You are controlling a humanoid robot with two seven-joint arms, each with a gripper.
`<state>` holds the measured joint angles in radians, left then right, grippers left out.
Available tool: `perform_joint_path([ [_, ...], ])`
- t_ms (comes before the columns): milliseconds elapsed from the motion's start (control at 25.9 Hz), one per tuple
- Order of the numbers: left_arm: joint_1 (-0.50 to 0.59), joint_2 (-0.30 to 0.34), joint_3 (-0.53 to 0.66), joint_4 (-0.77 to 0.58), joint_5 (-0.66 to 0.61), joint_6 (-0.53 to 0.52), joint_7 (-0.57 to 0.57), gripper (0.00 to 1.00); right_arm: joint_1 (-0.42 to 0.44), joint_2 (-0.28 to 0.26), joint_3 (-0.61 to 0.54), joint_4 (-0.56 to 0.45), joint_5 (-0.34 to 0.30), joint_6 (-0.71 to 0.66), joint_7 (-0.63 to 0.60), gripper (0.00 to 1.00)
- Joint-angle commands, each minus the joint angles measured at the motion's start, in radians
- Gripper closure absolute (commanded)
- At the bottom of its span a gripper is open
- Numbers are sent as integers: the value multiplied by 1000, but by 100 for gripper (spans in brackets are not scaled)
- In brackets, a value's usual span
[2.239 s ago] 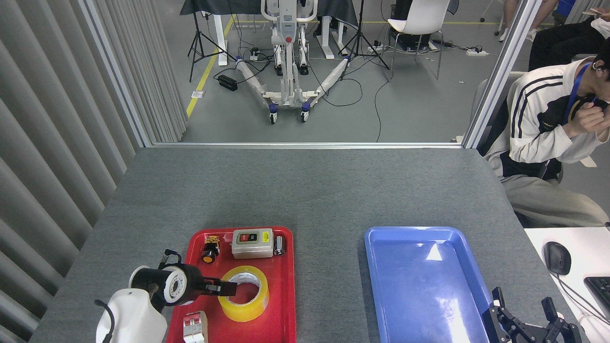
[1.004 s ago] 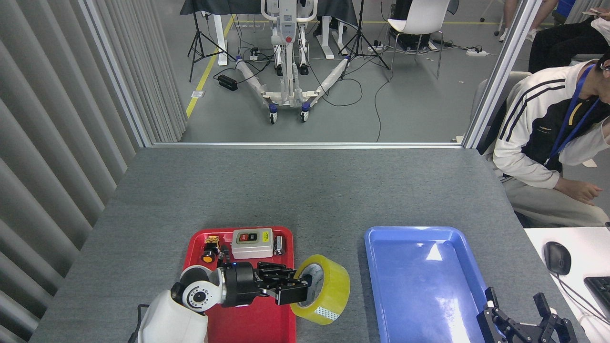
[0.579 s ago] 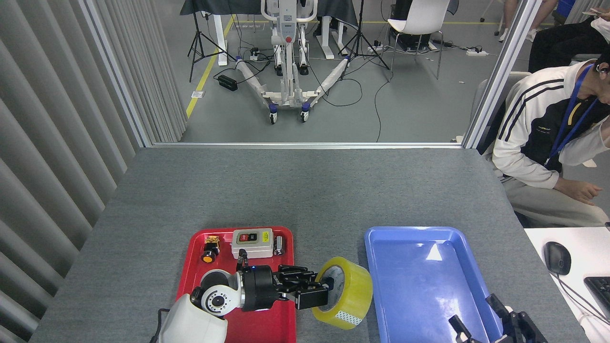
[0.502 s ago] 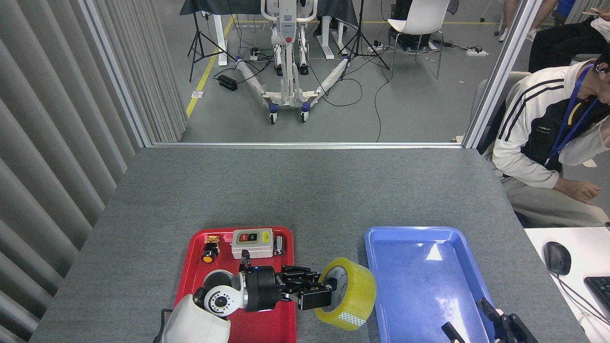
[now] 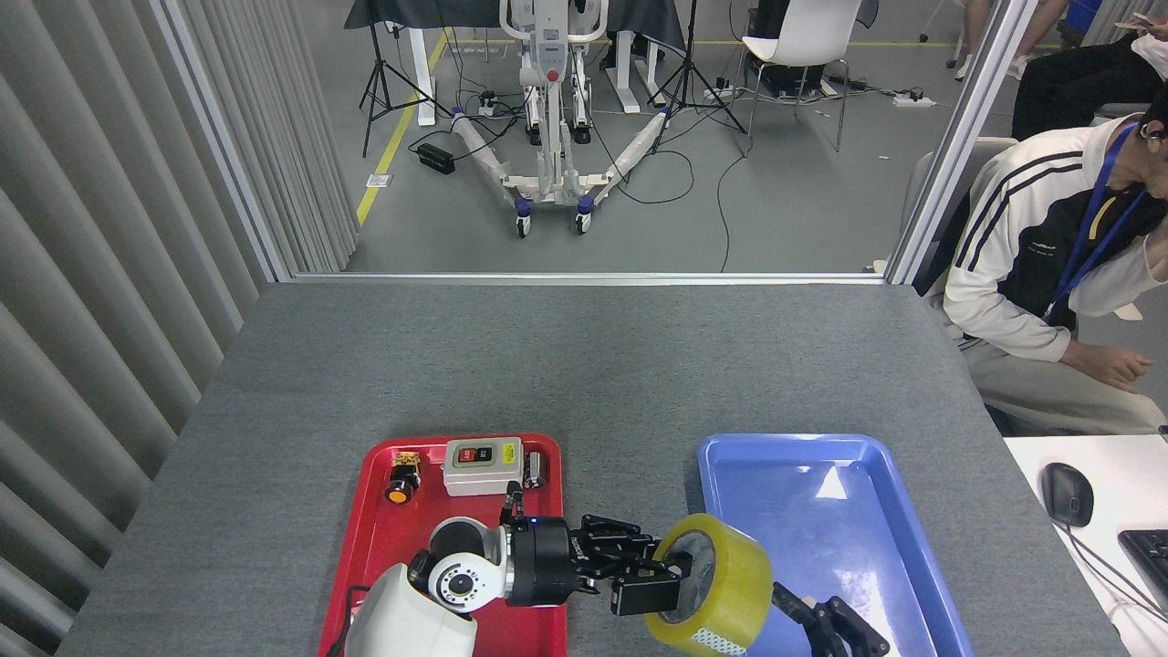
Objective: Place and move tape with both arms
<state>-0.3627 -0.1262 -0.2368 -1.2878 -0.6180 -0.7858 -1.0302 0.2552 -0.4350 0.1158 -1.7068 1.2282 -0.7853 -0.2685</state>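
The yellow tape roll point(image 5: 725, 575) hangs tipped on its edge, white core facing left, above the left rim of the blue tray point(image 5: 876, 511). My left gripper point(image 5: 652, 584) reaches in from the left across the red tray point(image 5: 365, 538) and is shut on the roll's wall, one finger inside the core. My right gripper point(image 5: 826, 625) comes up from the bottom edge just right of the roll, over the blue tray. Its black fingers are spread, with one pointing at the roll's lower right side. Whether it touches the roll I cannot tell.
The red tray holds a grey switch box point(image 5: 482, 465), a yellow push button point(image 5: 400, 484) and a small metal part point(image 5: 535, 470) at its far end. A seated person point(image 5: 1049, 274) is at the right. A white desk carries a mouse point(image 5: 1066, 493) and a keyboard point(image 5: 1150, 552).
My left gripper lifted the tape off the red tray and carried it right, to the blue tray's left rim. My right gripper moved left from the bottom right corner to beside the roll.
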Motion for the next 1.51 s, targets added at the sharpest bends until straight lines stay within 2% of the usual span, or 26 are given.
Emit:
perform_joint_path([
  [0, -1, -1, -7, -1, 1, 0, 2, 100, -5, 6, 68, -22, 47, 0, 3, 0],
  [232, 7, -1, -32, -2, 1, 0, 2, 100, -4, 32, 93, -27, 86, 0, 3, 2],
  [386, 11, -1, -30, -1, 1, 0, 2, 100, -5, 30, 93, -25, 90, 0, 3, 23],
  [425, 11, -1, -32, -2, 3, 0, 2, 100, -5, 25, 93, -25, 90, 0, 2, 30],
  [463, 11, -1, -29, -2, 3, 0, 2, 100, -2, 21, 93, -23, 90, 0, 2, 43],
  [502, 11, -1, -24, -2, 1, 0, 2, 93, -2, 18, 93, -23, 90, 0, 2, 52],
  [579, 11, -3, -2, -4, 1, 0, 29, 58, -1, 15, 91, -22, 90, 0, 2, 72],
  [618, 11, -4, 22, -10, 3, 0, 62, 35, -1, 13, 91, -22, 91, 0, 2, 81],
  [656, 10, -4, 50, -24, 3, 0, 107, 17, -1, 13, 91, -23, 91, 0, 2, 89],
  [695, 10, -4, 63, -39, 3, 0, 160, 9, -1, 13, 91, -25, 91, 0, 2, 97],
  [734, 10, -3, 71, -53, 3, 0, 217, 6, -1, 13, 91, -25, 91, 0, 2, 100],
  [772, 11, -1, 73, -62, 4, 0, 269, 2, -1, 12, 91, -27, 91, 0, 0, 100],
  [849, 27, 0, 73, -71, 6, 0, 329, 2, -2, 10, 88, -27, 91, 0, -6, 100],
  [1081, 60, 5, 80, -73, 8, 0, 361, 2, -7, 7, 76, -27, 94, 0, -31, 100],
  [1197, 68, 23, 133, -99, 18, 0, 516, 2, -14, -11, 28, -25, 100, 0, -35, 100],
  [1236, 82, 51, 151, -110, 29, 0, 585, 1, -14, -21, 8, -27, 116, 8, -34, 100],
  [1351, 146, 168, 194, -194, 44, 143, 694, 1, -16, -67, -59, -22, 155, 90, -26, 100],
  [1429, 205, 229, 234, -238, 43, 168, 754, 1, -14, -90, -125, -14, 157, 118, -21, 100],
  [1467, 228, 267, 246, -248, 17, 169, 825, 1, -14, -97, -166, -14, 155, 127, -18, 100],
])
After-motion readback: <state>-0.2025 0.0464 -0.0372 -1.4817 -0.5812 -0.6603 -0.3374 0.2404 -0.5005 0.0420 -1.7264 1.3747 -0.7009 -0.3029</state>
